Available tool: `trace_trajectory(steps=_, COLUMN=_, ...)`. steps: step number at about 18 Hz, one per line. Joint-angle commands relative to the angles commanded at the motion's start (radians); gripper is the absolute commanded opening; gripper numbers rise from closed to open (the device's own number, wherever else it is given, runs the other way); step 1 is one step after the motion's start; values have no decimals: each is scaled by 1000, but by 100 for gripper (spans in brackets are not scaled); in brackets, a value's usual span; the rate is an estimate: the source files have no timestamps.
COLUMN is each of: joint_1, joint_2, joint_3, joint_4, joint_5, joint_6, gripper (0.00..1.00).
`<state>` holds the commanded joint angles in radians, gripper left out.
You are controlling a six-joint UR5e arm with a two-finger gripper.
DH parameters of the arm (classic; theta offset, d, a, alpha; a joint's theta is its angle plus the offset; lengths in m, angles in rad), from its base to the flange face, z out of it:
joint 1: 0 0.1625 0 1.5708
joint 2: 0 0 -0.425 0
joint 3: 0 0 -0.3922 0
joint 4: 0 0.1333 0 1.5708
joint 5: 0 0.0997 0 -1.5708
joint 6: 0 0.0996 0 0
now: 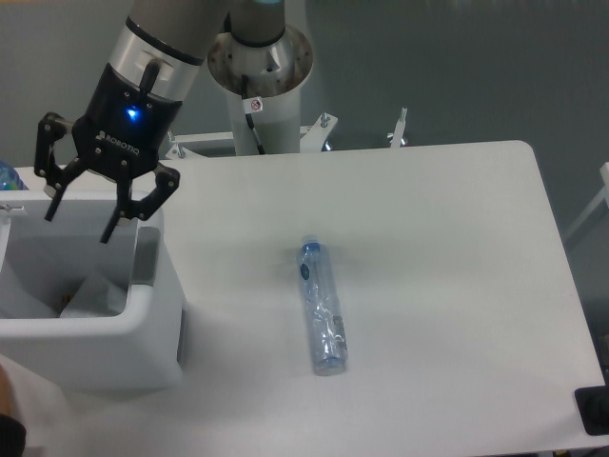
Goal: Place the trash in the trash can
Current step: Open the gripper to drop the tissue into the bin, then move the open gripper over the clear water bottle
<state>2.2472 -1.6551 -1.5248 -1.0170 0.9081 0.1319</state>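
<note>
My gripper [80,221] hangs open over the white trash can [143,338] at the table's left edge, with nothing between its fingers. Inside the can lies a white crumpled wrapper [93,293], low against the inner wall. A crushed clear plastic bottle [322,307] with a blue cap lies flat on the white table near its middle, well to the right of the can and the gripper.
The arm's white base column [259,86] stands behind the table's back edge. A metal bracket [400,129] sticks up at the back. A black object [594,409] sits off the table's front right corner. Something blue [8,177] shows at the far left edge.
</note>
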Motion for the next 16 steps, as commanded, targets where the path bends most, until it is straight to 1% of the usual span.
trace_trajectory(steps=1, joint_1=8, joint_2=-2, joint_3=5, joint_4=-2, joint_5=0, joint_6=-6, gripper=100)
trace_trajectory(steps=2, joint_1=43, joint_2=-2, joint_3=6, joint_4=-2, joint_5=0, joint_6=-14, gripper=100)
trace_trajectory(steps=7, joint_1=150, joint_2=0, joint_3=18, joint_4=1, joint_5=15, joint_6=-12, gripper=100)
trace_trajectory(steps=9, joint_1=182, joint_2=-2, joint_3=18, joint_4=3, joint_5=72, joint_6=-3, gripper=100)
trace_trajectory(steps=11, joint_1=192, joint_2=-9, joint_3=20, joint_4=3, joint_5=141, joint_6=9, gripper=100)
trace_trajectory(steps=14, joint_1=198, joint_2=-26, joint_3=18, joint_4=3, joint_5=279, joint_6=79, gripper=100)
trace_trajectory(steps=16, joint_1=207, joint_2=-40, joint_3=12, joint_4=2, joint_5=334, joint_6=129, gripper=100)
